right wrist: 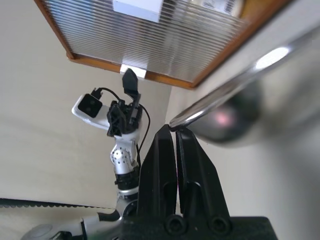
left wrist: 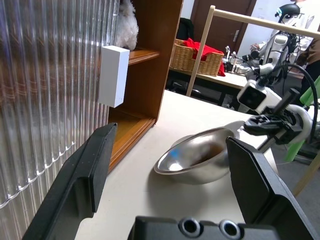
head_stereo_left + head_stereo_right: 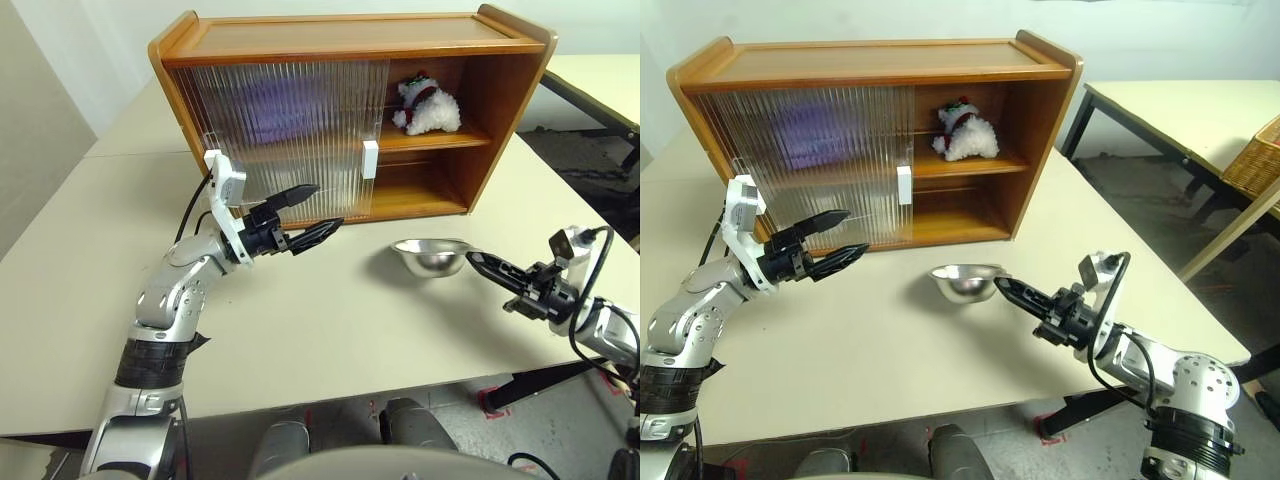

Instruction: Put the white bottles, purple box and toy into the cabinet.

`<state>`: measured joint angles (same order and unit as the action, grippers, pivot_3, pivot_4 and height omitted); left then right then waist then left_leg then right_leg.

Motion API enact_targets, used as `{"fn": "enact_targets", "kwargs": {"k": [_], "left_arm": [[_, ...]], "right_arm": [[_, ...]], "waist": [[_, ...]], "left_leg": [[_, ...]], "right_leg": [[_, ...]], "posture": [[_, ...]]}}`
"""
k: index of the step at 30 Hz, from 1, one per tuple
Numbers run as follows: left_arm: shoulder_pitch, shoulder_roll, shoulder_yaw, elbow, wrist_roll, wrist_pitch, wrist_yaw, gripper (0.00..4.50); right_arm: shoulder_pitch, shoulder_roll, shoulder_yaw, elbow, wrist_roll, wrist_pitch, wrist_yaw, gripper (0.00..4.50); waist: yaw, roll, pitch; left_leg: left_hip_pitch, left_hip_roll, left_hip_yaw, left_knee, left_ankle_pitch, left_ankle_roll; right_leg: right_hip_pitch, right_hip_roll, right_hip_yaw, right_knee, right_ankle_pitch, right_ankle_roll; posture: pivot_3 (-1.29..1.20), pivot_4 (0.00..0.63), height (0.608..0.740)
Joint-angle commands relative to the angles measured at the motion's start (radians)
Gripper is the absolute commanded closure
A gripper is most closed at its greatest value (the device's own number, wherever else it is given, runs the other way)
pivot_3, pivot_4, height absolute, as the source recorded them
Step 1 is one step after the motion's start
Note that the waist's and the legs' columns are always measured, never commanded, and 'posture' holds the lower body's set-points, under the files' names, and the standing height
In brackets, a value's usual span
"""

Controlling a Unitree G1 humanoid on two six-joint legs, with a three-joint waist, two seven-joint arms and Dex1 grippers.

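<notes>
Cabinet (image 3: 350,40) stands at the far side of the table (image 3: 330,330), its right bay open, the left covered by ribbed sliding doors with white handles. Toy (image 3: 428,108) sits on the upper shelf in the open bay, at about 1 o'clock from the table's middle; that part looks done. Purple box (image 3: 268,108) shows only as a lilac blur behind the door, upper shelf, at 11 o'clock, so it appears to be inside too. The bottles I cannot make out clearly: nothing white stands on the table, and the right wrist view gives a glimpse of a pale printed label behind the ribbed pane, which may be one of them. Judgement: all four items seem stowed, bottles unconfirmed. A steel bowl (image 3: 432,256) rests on the table in front of the open bay, at 3 o'clock from the middle; the job does not name it. Left gripper (image 3: 308,214) hovers just before the lower edge of the door, fingers spread wide, nothing between them. Right gripper (image 3: 483,264) has its fingers closed on the bowl's rim, holding it. What may remain, if anything, is sliding the door across the open bay and drawing the arms back.
</notes>
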<state>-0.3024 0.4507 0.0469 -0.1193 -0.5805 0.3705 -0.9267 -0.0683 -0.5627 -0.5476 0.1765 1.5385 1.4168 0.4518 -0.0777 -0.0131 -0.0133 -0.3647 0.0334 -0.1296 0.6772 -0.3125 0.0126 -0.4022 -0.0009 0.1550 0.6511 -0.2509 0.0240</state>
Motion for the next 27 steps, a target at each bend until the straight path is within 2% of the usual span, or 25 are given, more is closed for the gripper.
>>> {"fn": "enact_targets", "kwargs": {"k": [1, 3, 8, 13, 16, 26, 27], "left_arm": [[0.0, 0.004, -0.001, 0.009, 0.008, -0.009, -0.006, 0.0], [0.0, 0.002, -0.002, 0.009, 0.009, -0.009, -0.006, 0.0], [-0.007, -0.002, -0.006, 0.017, 0.009, -0.012, -0.009, 0.0], [-0.013, -0.001, -0.005, 0.017, 0.01, -0.011, -0.008, 0.0], [-0.011, 0.001, -0.002, 0.013, 0.007, -0.009, -0.007, 0.0], [-0.005, 0.008, 0.006, 0.01, 0.004, -0.007, -0.005, 0.0], [-0.007, 0.008, 0.005, 0.011, 0.004, -0.008, -0.006, 0.0]], "right_arm": [[0.053, -0.017, 0.015, 0.016, -0.034, 0.01, 0.0, 4.47], [0.074, -0.015, 0.018, 0.011, -0.032, 0.011, -0.007, 4.47], [0.065, 0.0, 0.033, 0.03, -0.058, -0.009, -0.009, 4.47], [0.055, -0.007, 0.072, 0.077, -0.165, -0.042, 0.049, 4.47], [0.051, -0.014, 0.088, 0.095, -0.223, -0.061, 0.092, 3.8], [0.041, -0.028, 0.107, 0.142, -0.345, -0.089, 0.227, 0.21], [0.043, -0.029, 0.107, 0.142, -0.353, -0.091, 0.238, 0.07]], "waist": [[-0.001, 0.0, 0.0], [-0.008, 0.0, 0.0], [-0.019, 0.0, 0.0], [-0.022, 0.0, 0.0], [-0.025, 0.0, 0.0], [-0.013, 0.0, -0.001], [-0.013, -0.001, -0.001]], "left_leg": [[0.0, 0.0, 0.0, 0.0, 0.0, 0.0], [0.001, 0.0, 0.0, 0.001, 0.0, 0.0], [0.001, 0.0, 0.0, 0.001, 0.001, 0.003], [0.001, 0.0, -0.001, 0.001, 0.002, 0.005], [0.001, 0.0, -0.001, 0.001, 0.002, 0.005], [0.0, 0.0, -0.001, -0.001, 0.0, 0.006], [0.0, 0.0, 0.0, -0.001, 0.0, 0.006]], "right_leg": [[0.0, 0.0, 0.0, 0.0, 0.0, 0.0], [0.001, 0.0, 0.0, 0.0, -0.004, 0.008], [0.001, 0.0, 0.0, 0.0, -0.004, 0.009], [0.0, 0.001, 0.0, 0.0, -0.004, 0.008], [0.0, 0.001, 0.0, 0.0, -0.004, 0.008], [0.0, 0.001, 0.0, 0.0, -0.003, 0.004], [0.0, 0.001, 0.0, 0.0, -0.003, 0.005]], "posture": [[-0.15, 0.005, 0.74], [-0.15, 0.005, 0.74], [-0.16, 0.006, 0.74], [-0.16, 0.007, 0.74], [-0.15, 0.007, 0.74], [-0.15, 0.01, 0.74], [-0.15, 0.009, 0.74]]}}
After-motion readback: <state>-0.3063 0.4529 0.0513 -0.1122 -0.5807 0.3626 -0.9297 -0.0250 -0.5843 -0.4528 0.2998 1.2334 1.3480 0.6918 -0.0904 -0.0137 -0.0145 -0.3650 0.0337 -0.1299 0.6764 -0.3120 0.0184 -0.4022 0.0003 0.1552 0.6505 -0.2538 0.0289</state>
